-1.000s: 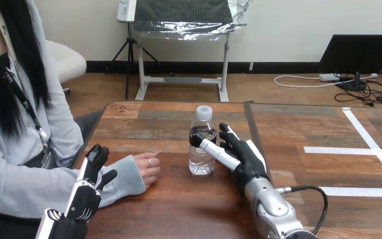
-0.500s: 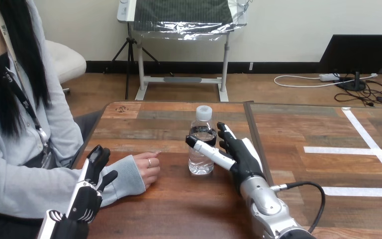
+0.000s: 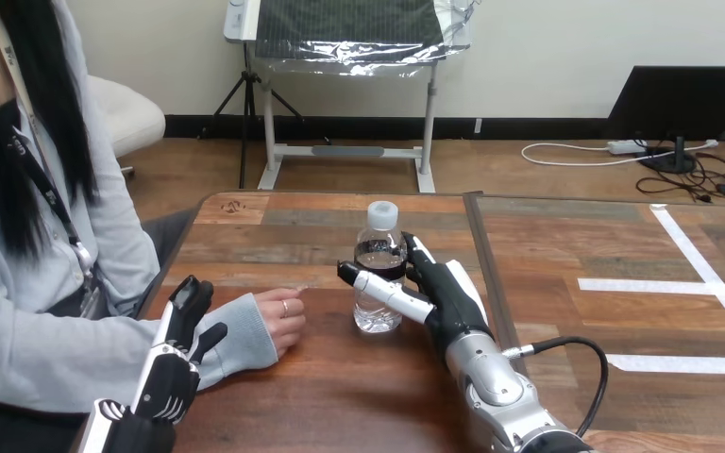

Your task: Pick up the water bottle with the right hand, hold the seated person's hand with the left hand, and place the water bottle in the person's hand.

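Head view shows the water bottle point(image 3: 379, 247) standing upright on the desk point(image 3: 340, 401), set in the gap between the thumb and fingers of the right robot hand point(image 3: 453, 297). The thumb lies straight across the side of the bottle nearest the robot, about halfway up, and the fingers reach up along its far right side. They look extended rather than curled, so I judge this robot hand open around the bottle and not yet clamped on it. To the left of this robot hand, a little apart from the bottle, the person's hand point(image 3: 281, 319) rests loosely curled on the desk. The left robot hand point(image 3: 172, 363) stands with straight, relaxed fingers in the air above the person's grey sleeve point(image 3: 236, 342), short of the wrist and holding nothing. The bottle is clear, thin plastic with water in it, so it is probably fairly light, smooth and easy to dent. A hard squeeze could buckle the wall, and a loose one could let it slide. Mid-body, where the thumb already sits, seems the best place to grip it, well below the white cap point(image 3: 382, 211), keeping it upright for the handover.
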